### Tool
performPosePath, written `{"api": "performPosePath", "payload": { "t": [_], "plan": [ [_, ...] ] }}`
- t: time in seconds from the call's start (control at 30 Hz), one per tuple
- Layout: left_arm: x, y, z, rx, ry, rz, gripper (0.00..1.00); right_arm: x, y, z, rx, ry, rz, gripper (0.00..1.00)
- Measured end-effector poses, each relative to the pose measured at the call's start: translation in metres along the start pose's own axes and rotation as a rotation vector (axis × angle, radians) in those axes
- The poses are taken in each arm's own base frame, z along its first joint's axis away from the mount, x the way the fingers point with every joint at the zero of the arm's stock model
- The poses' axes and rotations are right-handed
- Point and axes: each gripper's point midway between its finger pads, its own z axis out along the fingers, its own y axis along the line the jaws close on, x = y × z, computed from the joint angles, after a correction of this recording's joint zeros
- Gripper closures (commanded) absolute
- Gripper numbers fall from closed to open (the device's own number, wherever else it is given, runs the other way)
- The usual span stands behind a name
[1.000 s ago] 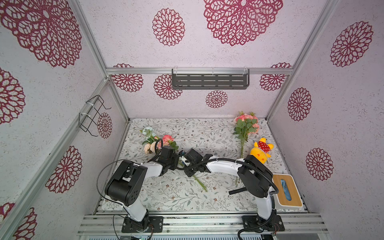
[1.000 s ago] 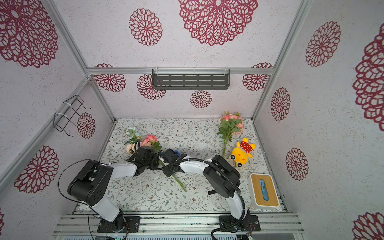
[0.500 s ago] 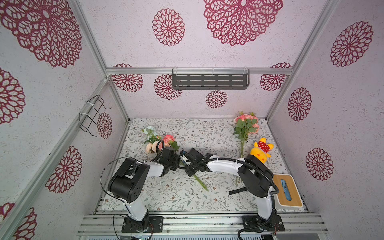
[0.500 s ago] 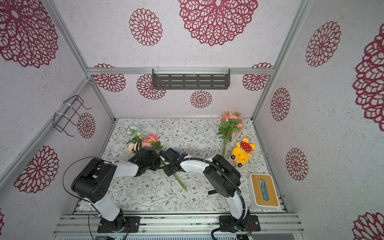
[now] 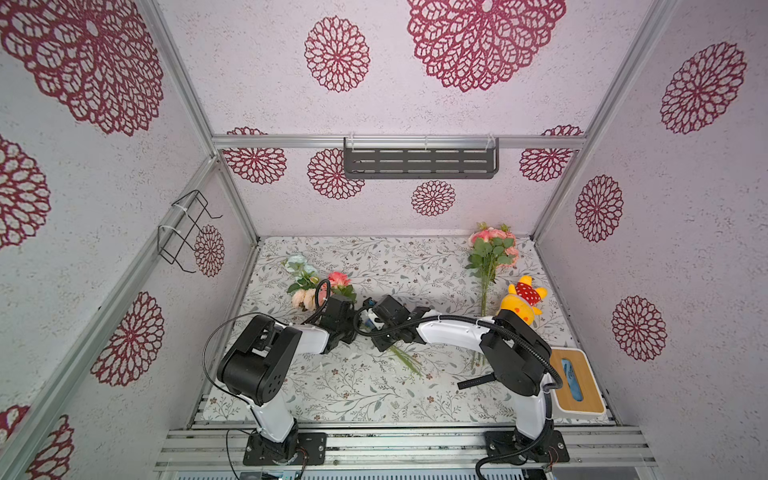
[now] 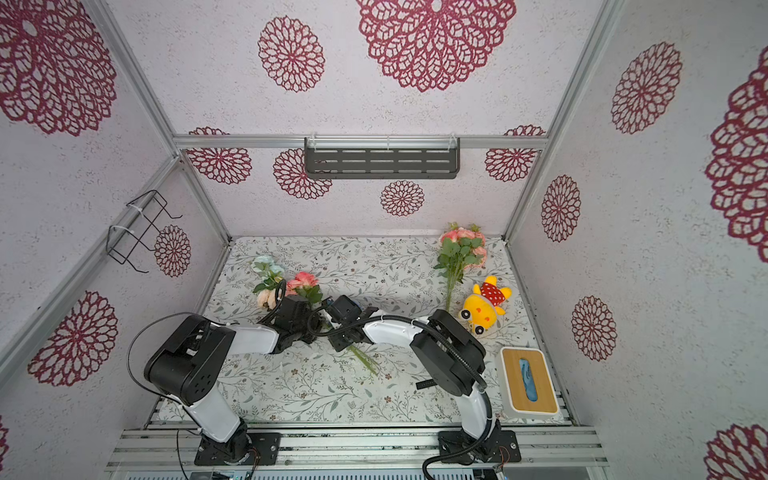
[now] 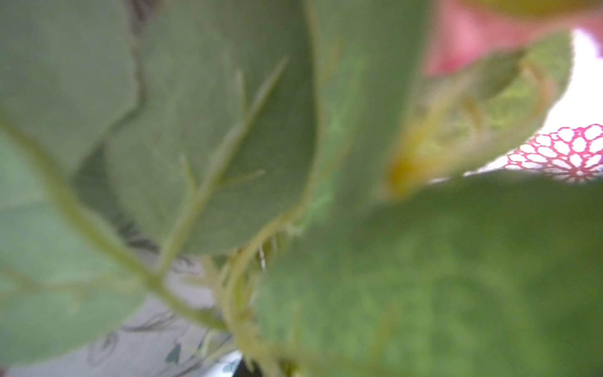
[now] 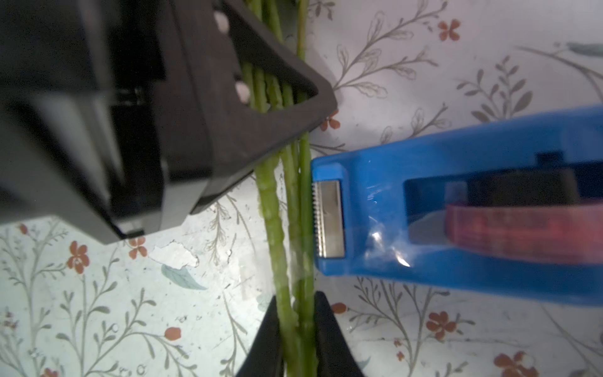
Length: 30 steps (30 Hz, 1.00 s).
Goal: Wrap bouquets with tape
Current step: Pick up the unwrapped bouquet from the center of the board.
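At the middle of the table [image 5: 332,386]: your two arms meet over the blue-bloom bouquet [image 5: 316,282]. It lies flat, with its blooms toward the left wall.
What changed: the big black joint of your left arm has slid a little toward the middle since a second ago. Both bouquets, the toy and the box lie where they were.
Bouquets: two. The pink bouquet [image 5: 490,249] lies near the far right corner, well apart from both grippers.
Tape: one blue tape dispenser [image 8: 456,209] with a dark red roll inside.
Other things: one yellow toy [image 5: 521,301], one box [image 5: 575,382] with a wooden top, one black strap [image 5: 473,381], one grey shelf [image 5: 419,163] on the back wall, one wire rack [image 5: 183,232] on the left wall.
Right side: your right gripper [image 8: 297,346] is opening around the stems [image 8: 274,228] of the blue-bloom bouquet. One of its fingers [image 8: 332,342] stands on each side.
Left side: your left gripper [image 8: 280,143] sits on the same stems, closer to the blooms. The stems run through it, but you cannot tell if it squeezes them.
Tape and stems: the tape dispenser sits just beside the stems, between the two grippers. Its metal teeth touch the stems.
Left wrist view: blurry green leaves [image 7: 228,147] fill it, very close, with a bit of pink at one edge.
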Motion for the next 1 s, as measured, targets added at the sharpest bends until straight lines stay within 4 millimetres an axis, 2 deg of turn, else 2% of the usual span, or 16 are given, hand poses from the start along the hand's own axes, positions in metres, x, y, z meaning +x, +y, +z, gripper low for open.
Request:
{"api": "performPosePath", "payload": {
  "t": [0.17, 0.23, 0.3, 0.5, 0.63, 0.77, 0.87, 1.0],
  "plan": [
    [0.001, 0.0, 0.0, 0.0, 0.004, -0.003, 1.0, 0.002, -0.003, -0.007, -0.055, -0.01, 0.066, 0.62],
    [0.001, 0.0, 0.0, -0.001, 0.005, -0.002, 1.0, 0.002, -0.003, -0.01, -0.115, -0.007, 0.109, 0.53],
    [0.001, 0.001, -0.001, -0.004, 0.007, -0.002, 1.0, 0.004, -0.005, -0.011, -0.172, 0.003, 0.159, 0.49],
    [0.002, 0.001, -0.001, -0.006, 0.01, 0.001, 1.0, 0.009, -0.017, -0.012, -0.281, 0.017, 0.279, 0.45],
    [0.002, 0.001, -0.001, -0.007, 0.012, 0.004, 1.0, 0.011, -0.017, -0.013, -0.324, 0.02, 0.325, 0.41],
    [0.003, 0.002, -0.002, -0.011, 0.015, 0.008, 1.0, 0.006, -0.012, -0.011, -0.39, 0.01, 0.365, 0.41],
    [0.003, 0.002, -0.003, -0.015, 0.016, 0.009, 1.0, 0.013, -0.014, -0.004, -0.419, 0.024, 0.399, 0.43],
    [0.003, 0.003, -0.005, -0.022, 0.017, 0.016, 1.0, 0.011, -0.012, -0.002, -0.456, 0.019, 0.408, 0.44]
  ]
}}
